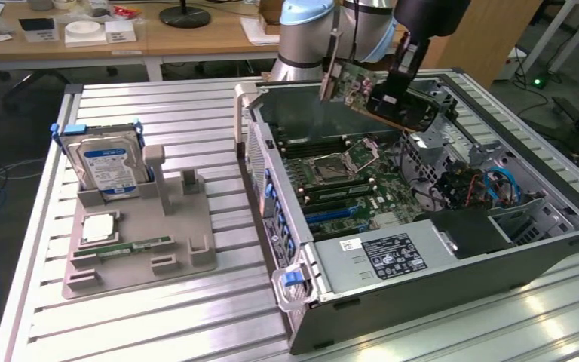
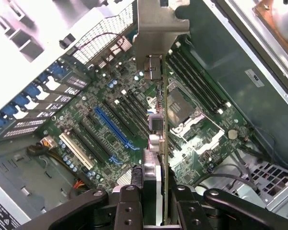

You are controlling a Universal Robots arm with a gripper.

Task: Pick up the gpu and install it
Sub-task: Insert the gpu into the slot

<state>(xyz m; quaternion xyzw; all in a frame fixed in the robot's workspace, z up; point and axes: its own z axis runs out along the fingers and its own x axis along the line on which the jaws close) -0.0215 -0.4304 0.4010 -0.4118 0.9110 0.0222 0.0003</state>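
Towards the left edge of the bench (image 1: pixel 169 317), a tray (image 1: pixel 194 260) is lying beside the case (image 1: pixel 451 279). A drive (image 1: pixel 108 170) is standing in it and a memory stick (image 1: pixel 133 246) is lying flat; neither is being touched. Inside the open case, the board (image 1: pixel 355 181) is being left exposed, and its blue slot (image 2: pixel 113 127) is lying unfilled.

Above the case's far side, near the bench's far edge, the gpu (image 1: pixel 355 87) is being held clear of the board. It is being gripped from both sides by the gripper (image 2: pixel 156 191), whose fingers (image 2: pixel 129 196) are being pressed onto the card.

From the wrist view the card is being seen edge-on, seemingly offset from the blue slot. If it is lowered out of line, the socket or memory slots could be struck. The bracket could snag the case's rear wall, and the card could pivot in so narrow a grip.
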